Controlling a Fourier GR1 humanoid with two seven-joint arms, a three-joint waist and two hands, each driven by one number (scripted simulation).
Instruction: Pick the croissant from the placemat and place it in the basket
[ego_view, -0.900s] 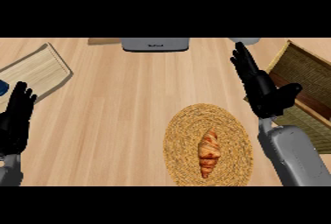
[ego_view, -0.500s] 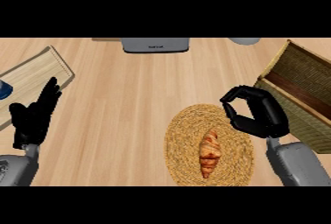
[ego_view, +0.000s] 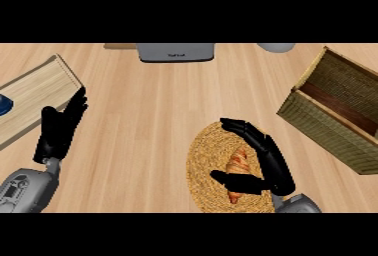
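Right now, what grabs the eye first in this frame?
The right hand hangs open over the round woven placemat at lower centre, thumb and fingers on either side of the croissant, not closed on it. The wicker basket stands at the right edge, apart from the mat. The left hand rests open at the left, beside a wooden board.

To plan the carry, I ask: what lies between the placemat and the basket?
In the head view, only bare wooden counter lies between the placemat and the basket; the right hand is over the mat's right side.
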